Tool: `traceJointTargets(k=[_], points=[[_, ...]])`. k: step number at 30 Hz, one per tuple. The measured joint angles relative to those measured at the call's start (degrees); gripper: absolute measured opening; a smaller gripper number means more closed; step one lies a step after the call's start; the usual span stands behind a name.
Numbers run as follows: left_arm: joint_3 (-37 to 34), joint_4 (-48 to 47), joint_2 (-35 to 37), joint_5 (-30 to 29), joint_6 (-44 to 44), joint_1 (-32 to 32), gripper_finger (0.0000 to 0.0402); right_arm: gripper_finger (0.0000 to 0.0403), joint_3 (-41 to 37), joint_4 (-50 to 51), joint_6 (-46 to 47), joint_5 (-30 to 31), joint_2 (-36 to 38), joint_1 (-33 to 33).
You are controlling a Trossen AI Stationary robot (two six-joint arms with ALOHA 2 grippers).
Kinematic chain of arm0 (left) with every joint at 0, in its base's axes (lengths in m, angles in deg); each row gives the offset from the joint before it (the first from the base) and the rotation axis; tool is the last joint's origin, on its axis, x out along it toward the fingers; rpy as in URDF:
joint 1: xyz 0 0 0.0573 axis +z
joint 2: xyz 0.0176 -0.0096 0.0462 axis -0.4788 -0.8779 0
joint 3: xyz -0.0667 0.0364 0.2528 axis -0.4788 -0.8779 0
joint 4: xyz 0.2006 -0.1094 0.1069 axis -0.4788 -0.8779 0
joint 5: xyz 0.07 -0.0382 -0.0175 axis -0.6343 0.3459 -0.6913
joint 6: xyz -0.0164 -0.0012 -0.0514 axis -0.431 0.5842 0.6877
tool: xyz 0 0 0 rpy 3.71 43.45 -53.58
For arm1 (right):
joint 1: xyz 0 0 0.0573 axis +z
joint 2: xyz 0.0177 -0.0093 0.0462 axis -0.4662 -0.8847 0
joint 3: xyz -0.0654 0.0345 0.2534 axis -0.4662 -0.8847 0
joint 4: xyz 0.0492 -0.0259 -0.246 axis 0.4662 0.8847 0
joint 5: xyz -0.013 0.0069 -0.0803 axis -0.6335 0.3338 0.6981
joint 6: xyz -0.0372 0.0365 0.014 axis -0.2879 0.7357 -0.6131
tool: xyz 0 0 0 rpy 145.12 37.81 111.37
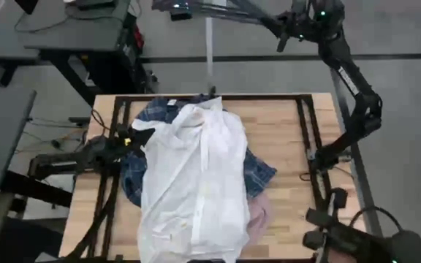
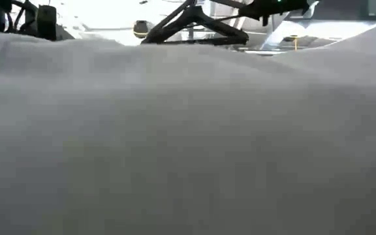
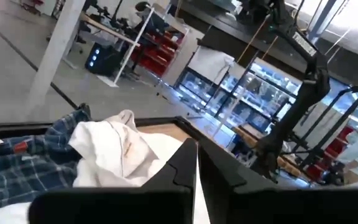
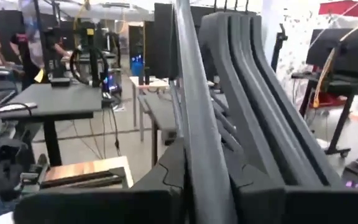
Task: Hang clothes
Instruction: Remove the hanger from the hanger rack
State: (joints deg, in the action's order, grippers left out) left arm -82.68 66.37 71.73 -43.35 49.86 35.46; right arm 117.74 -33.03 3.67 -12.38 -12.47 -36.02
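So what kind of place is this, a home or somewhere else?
Most likely a robotics lab or workshop, not a home. The left wrist view shows red storage bins and another robot arm; the right wrist view shows a dark workbench with cables, and people beyond it.

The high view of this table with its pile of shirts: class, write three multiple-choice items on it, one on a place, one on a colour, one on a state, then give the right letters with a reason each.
1. Where does the white shirt lie?
A. on top of the pile
B. under the plaid shirt
C. on the floor

2. What colour is the shirt peeking out at the pile's right near corner?
A. green
B. pink
C. black

3. How are the left gripper's fingers?
A. wide open
B. shut
C. missing

Answers: 1 A, it covers the plaid shirt. 2 B, the pink shirt shows beside the white hem. 3 B, the left gripper has its fingers pressed together at the pile's edge.
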Motion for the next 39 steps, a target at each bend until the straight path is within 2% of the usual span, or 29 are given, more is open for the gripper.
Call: traceJointTargets(k=[7,12,17,23,28,34,39], points=[[3.1,1.7,-0.6,0.0,-12.0,0.0,0.0001,0.0024,0.0,13.9,2.4,-0.1,5.8,4.0],[12.4,-7.5,-4.9,-1.4,-17.6,0.0,0.0001,0.0024,-0.8,23.2,4.7,0.0,10.4,7.5],[23.8,-14.1,-14.1,-2.0,-23.9,0.0,0.0001,0.0024,-7.1,27.7,9.9,0.1,14.3,11.3],[37.0,-15.8,-26.8,-2.4,-32.0,0.0,0.0001,0.0024,-19.9,24.1,20.1,0.1,19.6,18.2],[45.8,-19.7,-35.5,-2.6,-33.7,0.0,0.0001,0.0024,-34.5,11.2,31.8,1.9,22.0,26.2],[51.5,-21.5,-40.4,-2.5,-28.5,0.0,0.0001,0.0029,-50.4,-0.1,42.4,6.4,20.8,33.8],[52.2,-22.8,-40.7,-2.4,-19.6,0.0,0.0001,0.0049,-57.9,-2.9,45.3,7.5,18.6,35.7]])
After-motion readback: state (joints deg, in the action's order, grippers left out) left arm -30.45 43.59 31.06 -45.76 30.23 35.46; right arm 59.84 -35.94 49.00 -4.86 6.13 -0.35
